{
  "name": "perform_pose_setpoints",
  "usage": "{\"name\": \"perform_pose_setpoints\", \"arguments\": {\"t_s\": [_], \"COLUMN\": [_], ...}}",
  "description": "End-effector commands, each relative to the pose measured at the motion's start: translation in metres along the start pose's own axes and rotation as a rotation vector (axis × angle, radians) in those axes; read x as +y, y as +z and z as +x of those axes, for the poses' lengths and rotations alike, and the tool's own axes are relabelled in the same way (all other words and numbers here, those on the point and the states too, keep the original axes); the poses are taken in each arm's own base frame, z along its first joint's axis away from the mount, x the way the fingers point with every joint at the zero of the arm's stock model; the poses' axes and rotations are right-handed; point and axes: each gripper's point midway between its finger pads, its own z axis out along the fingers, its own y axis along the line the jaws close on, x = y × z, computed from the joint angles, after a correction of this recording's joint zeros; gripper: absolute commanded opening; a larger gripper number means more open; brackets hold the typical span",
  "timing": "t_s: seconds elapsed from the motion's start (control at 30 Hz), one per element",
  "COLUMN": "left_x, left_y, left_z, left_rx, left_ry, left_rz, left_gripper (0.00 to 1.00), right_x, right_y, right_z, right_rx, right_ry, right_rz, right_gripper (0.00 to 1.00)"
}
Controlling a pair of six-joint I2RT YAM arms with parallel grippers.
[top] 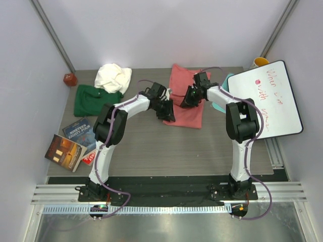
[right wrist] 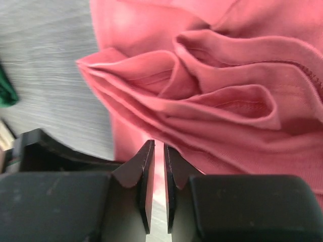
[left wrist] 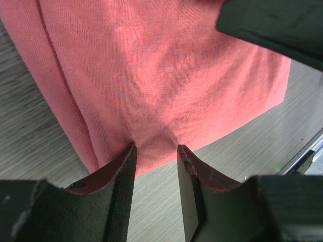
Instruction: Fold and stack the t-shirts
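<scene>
Bright, even light w/ soft shadows; fingers [right wrist: 137,174] slightly blurry.

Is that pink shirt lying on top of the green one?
No, the pink shirt lies by itself, and the green shirt sits well apart from it to the left.

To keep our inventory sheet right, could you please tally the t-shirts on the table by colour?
salmon-pink t-shirt: 1
dark green t-shirt: 1
cream-white t-shirt: 1
Total: 3
</scene>
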Motion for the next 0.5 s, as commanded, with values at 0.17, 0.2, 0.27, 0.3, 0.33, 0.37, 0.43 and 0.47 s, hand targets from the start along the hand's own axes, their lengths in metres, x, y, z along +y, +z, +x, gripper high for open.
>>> {"name": "perform_pose_setpoints", "arguments": {"t_s": [0.17, 0.2, 0.27, 0.3, 0.33, 0.37, 0.43, 0.47], "left_x": [0.021, 0.02, 0.02, 0.022, 0.02, 0.02, 0.02, 0.02], "left_y": [0.004, 0.004, 0.004, 0.005, 0.004, 0.003, 0.003, 0.002], "left_z": [0.045, 0.047, 0.055, 0.061, 0.064, 0.067, 0.076, 0.079], "left_rx": [0.129, 0.135, 0.151, 0.163, 0.172, 0.181, 0.2, 0.209], "left_ry": [-0.02, -0.016, -0.002, -0.003, 0.004, 0.01, 0.018, 0.024], "left_rz": [-0.074, -0.075, -0.079, -0.085, -0.085, -0.085, -0.094, -0.098], "left_gripper": [0.37, 0.36, 0.36, 0.36, 0.35, 0.35, 0.35, 0.35], "right_x": [-0.012, -0.014, -0.016, -0.017, -0.022, -0.022, -0.029, -0.031], "right_y": [0.007, 0.008, 0.01, 0.011, 0.017, 0.017, 0.021, 0.025], "right_z": [-0.011, -0.014, -0.019, -0.022, -0.022, -0.028, -0.032, -0.035], "right_rx": [-0.034, -0.045, -0.056, -0.061, -0.053, -0.063, -0.062, -0.065], "right_ry": [-0.063, -0.068, -0.076, -0.078, -0.075, -0.073, -0.06, -0.056], "right_rz": [0.075, 0.091, 0.1, 0.105, 0.118, 0.116, 0.125, 0.129], "right_gripper": [0.16, 0.16, 0.15, 0.16, 0.16, 0.16, 0.15, 0.15]}}
